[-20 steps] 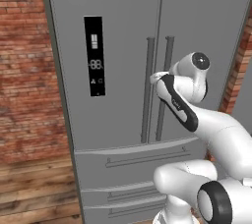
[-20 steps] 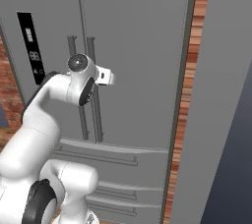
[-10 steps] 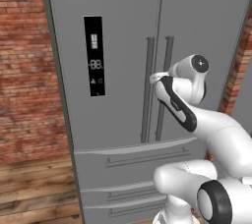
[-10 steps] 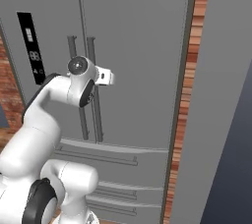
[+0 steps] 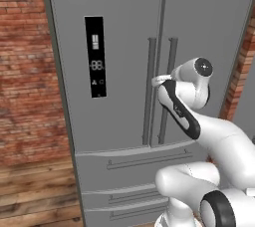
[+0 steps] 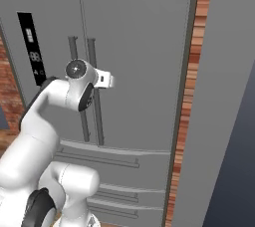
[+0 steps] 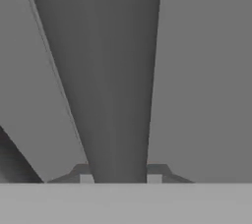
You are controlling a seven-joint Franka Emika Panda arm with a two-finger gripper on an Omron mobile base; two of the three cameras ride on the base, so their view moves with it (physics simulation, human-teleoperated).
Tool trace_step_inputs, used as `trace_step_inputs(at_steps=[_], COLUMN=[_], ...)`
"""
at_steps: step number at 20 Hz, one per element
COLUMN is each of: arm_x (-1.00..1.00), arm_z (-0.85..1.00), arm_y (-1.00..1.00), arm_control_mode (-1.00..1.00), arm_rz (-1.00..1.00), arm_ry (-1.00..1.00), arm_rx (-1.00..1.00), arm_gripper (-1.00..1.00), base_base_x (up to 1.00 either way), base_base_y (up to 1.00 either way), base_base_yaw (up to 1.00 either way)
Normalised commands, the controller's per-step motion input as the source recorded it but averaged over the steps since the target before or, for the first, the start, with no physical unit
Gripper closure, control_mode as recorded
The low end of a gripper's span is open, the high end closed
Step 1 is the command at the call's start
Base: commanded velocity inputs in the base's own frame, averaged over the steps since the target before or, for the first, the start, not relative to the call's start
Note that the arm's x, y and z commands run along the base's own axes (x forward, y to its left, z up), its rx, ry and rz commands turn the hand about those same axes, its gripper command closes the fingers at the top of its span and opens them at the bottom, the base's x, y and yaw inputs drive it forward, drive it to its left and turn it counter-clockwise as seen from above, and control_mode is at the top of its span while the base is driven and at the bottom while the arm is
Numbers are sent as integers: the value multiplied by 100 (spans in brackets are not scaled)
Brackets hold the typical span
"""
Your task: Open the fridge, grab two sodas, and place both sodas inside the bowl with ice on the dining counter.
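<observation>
You have the gripper (image 7: 120, 176) jaws clamped on the right door handle (image 5: 166, 91) of the fridge, and that door has just begun to open.

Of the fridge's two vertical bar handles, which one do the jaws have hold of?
The right-hand handle, on the right door. In the hand view that bar runs up between the gripper fingertips; the left handle stands free, with the hand beside it.
</observation>
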Motion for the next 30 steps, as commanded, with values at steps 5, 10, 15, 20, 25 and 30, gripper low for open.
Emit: trace_step_inputs(at_steps=[5, 10, 15, 20, 25, 30], arm_x=[-76, -97, -100, -87, -43, -27], arm_z=[17, 21, 24, 19, 14, 10], arm_y=[-1, -16, -31, -15, -10, -20], arm_control_mode=[-100, -100, -100, -100, -100, -100], arm_rz=[-2, 0, 0, -1, -1, 0], arm_ry=[0, 0, 4, 13, 13, 0], arm_rx=[1, 5, 8, 4, 0, 0], arm_gripper=[100, 100, 100, -100, -100, -100], base_base_x=[0, 0, 0, 0, 0, 0], base_base_y=[0, 0, 0, 0, 0, 0], base_base_yaw=[0, 0, 0, 0, 0, 0])
